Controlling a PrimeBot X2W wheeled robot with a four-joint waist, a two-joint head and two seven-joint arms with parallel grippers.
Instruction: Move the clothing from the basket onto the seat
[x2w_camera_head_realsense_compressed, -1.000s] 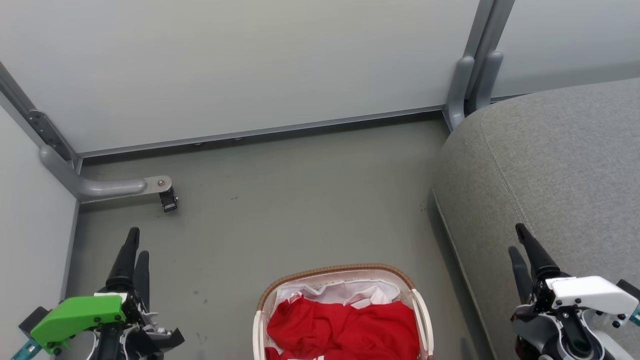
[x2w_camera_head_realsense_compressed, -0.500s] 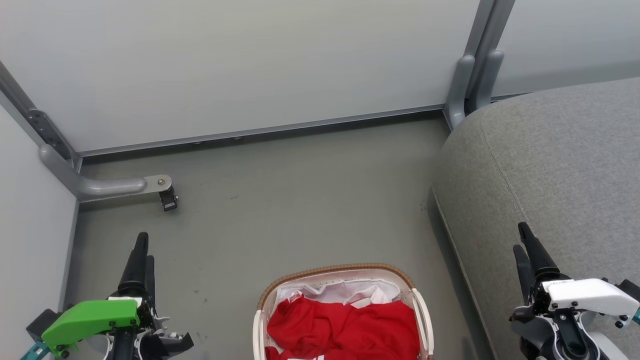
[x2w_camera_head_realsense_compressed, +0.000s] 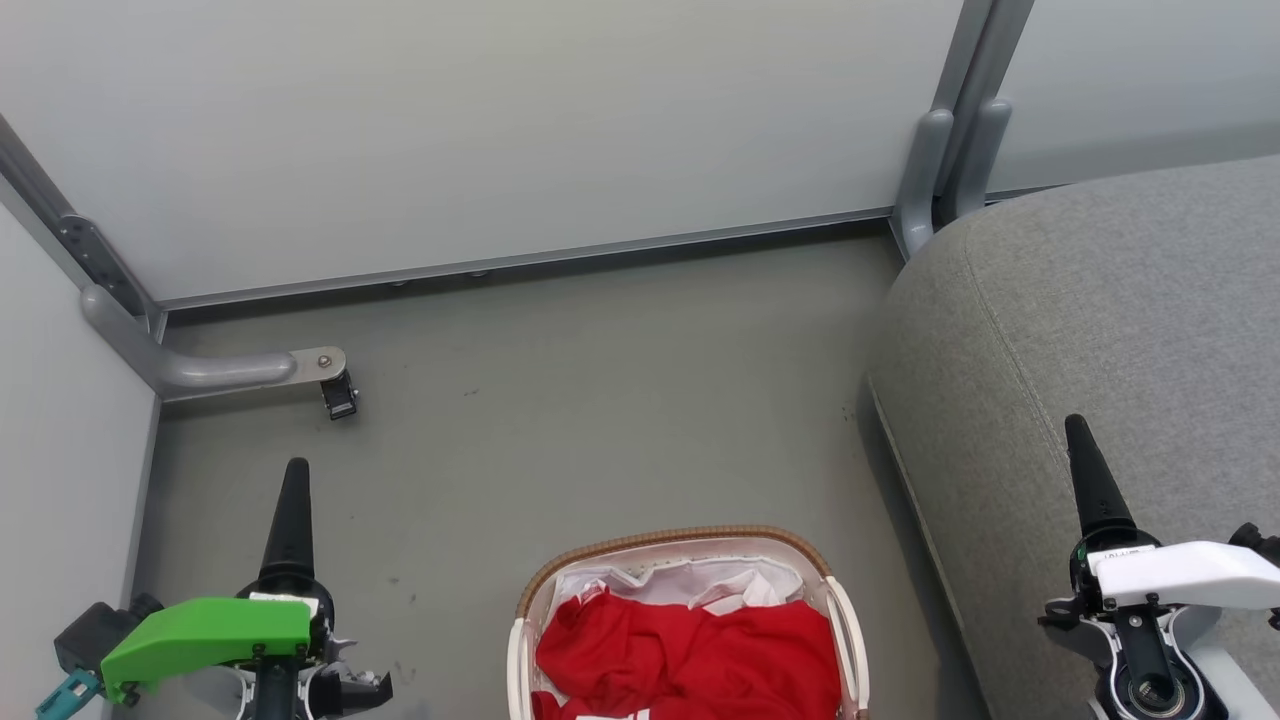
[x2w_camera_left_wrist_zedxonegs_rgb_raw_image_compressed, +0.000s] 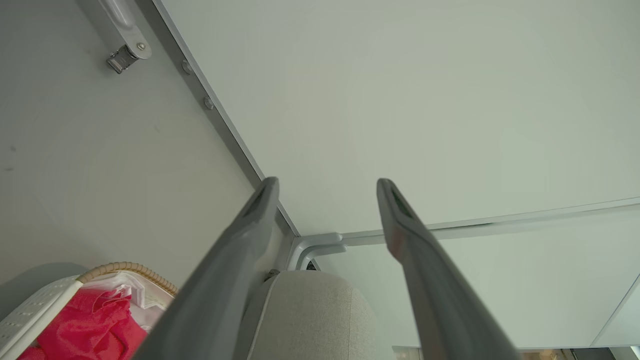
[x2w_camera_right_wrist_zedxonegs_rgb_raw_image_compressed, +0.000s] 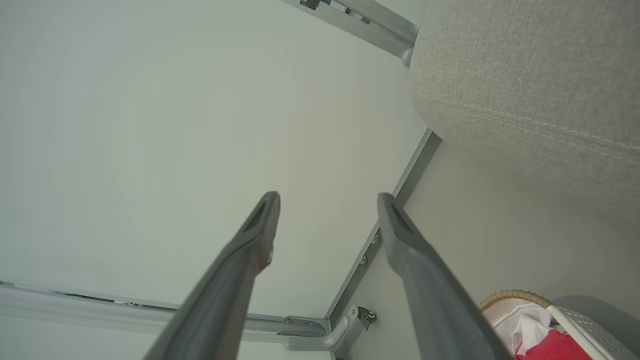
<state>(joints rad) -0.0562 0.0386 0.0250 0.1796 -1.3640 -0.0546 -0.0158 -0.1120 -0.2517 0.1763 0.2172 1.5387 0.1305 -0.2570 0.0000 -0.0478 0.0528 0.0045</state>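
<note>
- The left gripper (x2w_camera_left_wrist_zedxonegs_rgb_raw_image_compressed: 325, 186), two long dark tapered fingers under a green housing, has its fingers spread with nothing between them. It hangs over bare floor, tips toward the wall ahead.
- The right gripper (x2w_camera_right_wrist_zedxonegs_rgb_raw_image_compressed: 327, 199), the same fingers under a white housing, is likewise spread and empty.
- Both seem parked wide and ready, one on each side of the load, so either could drop in. No garment has been lifted yet.
- The bright red, crumpled soft-fabric clothing (x2w_camera_head_realsense_compressed: 690, 655) lies between the two grippers, nearer the robot than their tips. It sits inside the oval white perforated plastic basket (x2w_camera_head_realsense_compressed: 680, 537) with a brown woven rim. A white liner (x2w_camera_head_realsense_compressed: 660, 583) shows at the far side.
- The large grey fabric-upholstered seat (x2w_camera_head_realsense_compressed: 1100, 320) lies under and beyond the right gripper, close beside the basket, so the carry looks short.
- Further out is a dull grey-green floor (x2w_camera_head_realsense_compressed: 600, 400), scuffed in places. Pale wall panels (x2w_camera_head_realsense_compressed: 500, 130) close it in, with a curved grey metal brace (x2w_camera_head_realsense_compressed: 215, 372) ahead of the left gripper.
</note>
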